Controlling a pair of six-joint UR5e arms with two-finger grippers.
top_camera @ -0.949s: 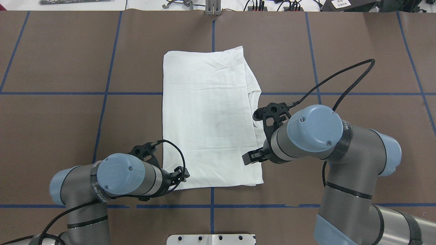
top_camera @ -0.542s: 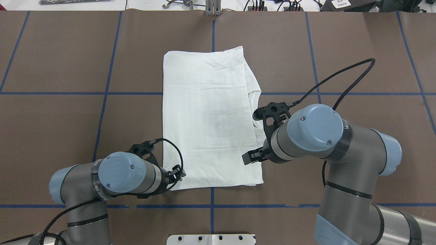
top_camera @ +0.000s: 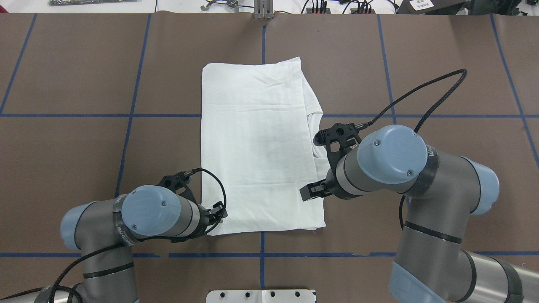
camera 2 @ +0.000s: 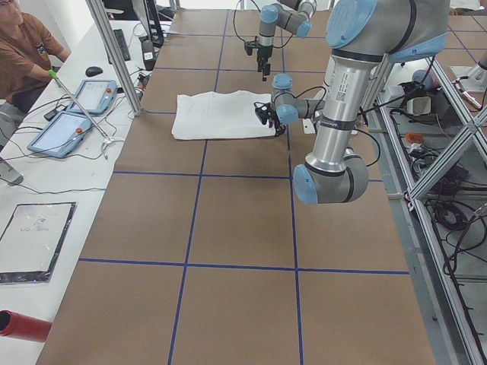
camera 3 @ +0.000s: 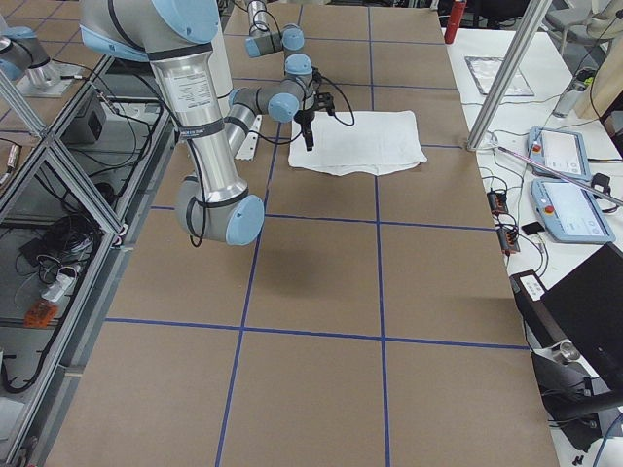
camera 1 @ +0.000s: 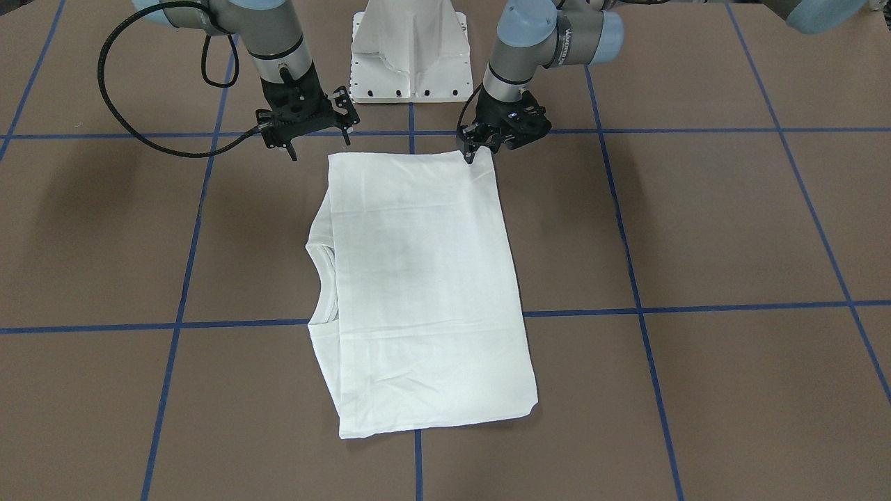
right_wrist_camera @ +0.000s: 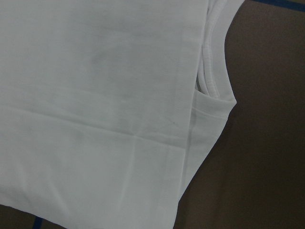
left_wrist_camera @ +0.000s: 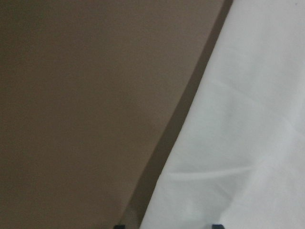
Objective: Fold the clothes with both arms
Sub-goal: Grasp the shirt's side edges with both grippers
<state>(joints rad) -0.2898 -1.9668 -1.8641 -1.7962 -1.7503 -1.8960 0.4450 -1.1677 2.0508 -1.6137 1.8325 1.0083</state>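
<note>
The clothes, a white shirt (top_camera: 257,143) folded into a long rectangle, lie flat at the table's middle (camera 1: 418,278). Its ribbed collar (camera 1: 324,271) peeks out on the robot's right side, also seen in the right wrist view (right_wrist_camera: 214,81). My left gripper (top_camera: 217,214) is low at the shirt's near-left corner (camera 1: 477,149). The left wrist view shows the shirt edge (left_wrist_camera: 190,143) between its two spread fingertips, so it is open. My right gripper (camera 1: 317,142) hovers open above the near-right corner (top_camera: 311,191), holding nothing.
The white pedestal base (camera 1: 411,62) stands just behind the shirt's near edge. Blue tape lines cross the brown table (top_camera: 84,84). A person (camera 2: 23,46) sits by two tablets (camera 2: 68,122) past the far side. Metal frame posts (camera 2: 114,53) stand there.
My left gripper has shifted slightly left and back toward the shirt's near-left corner. The right arm has drifted a little, still hovering. The shirt has not moved.
</note>
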